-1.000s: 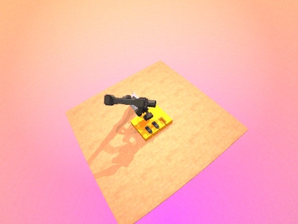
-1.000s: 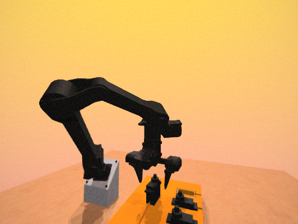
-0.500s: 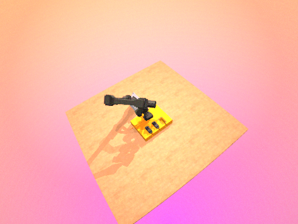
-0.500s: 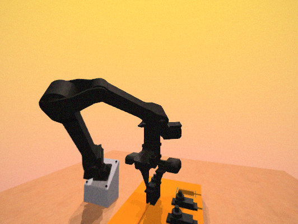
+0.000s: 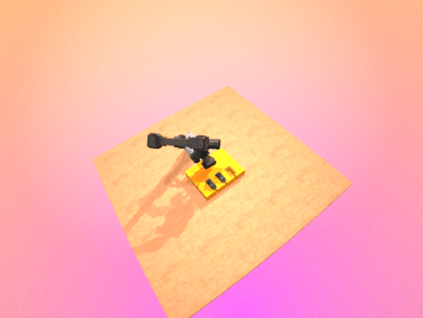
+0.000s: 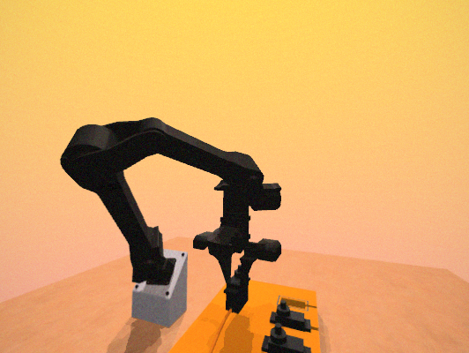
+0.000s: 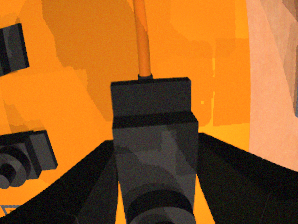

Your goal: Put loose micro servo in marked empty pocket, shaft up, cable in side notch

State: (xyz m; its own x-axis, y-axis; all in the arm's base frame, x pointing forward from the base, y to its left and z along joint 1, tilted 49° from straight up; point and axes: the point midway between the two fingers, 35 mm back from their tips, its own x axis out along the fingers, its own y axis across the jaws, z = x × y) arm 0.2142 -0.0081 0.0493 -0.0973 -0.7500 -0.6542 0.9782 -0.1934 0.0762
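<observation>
The loose micro servo point(image 6: 237, 301) point(image 7: 156, 165) is dark, with its output shaft pointing up toward the wrist camera. My gripper point(image 5: 207, 163) point(image 6: 238, 286) point(image 7: 154, 147) is shut on its body, one finger on each side, low at the deck point(image 5: 223, 157) point(image 6: 264, 289) point(image 7: 231, 75). Whether the servo touches the deck cannot be told. Its orange cable point(image 6: 221, 327) point(image 7: 142, 40) runs away from its end over the deck. The marked empty pocket point(image 5: 230, 172) point(image 6: 294, 303) lies off to one side; a corner of its grey outline shows in the wrist view's lower left.
Two seated dark servos point(image 5: 211, 184) point(image 5: 220, 177) point(image 6: 293, 320) point(image 6: 286, 343) point(image 7: 45, 152) point(image 7: 17, 47) stand in a row beside the marked pocket. The arm's pale base point(image 6: 159, 305) stands behind the deck. The deck lies on a wooden table top point(image 5: 258, 230).
</observation>
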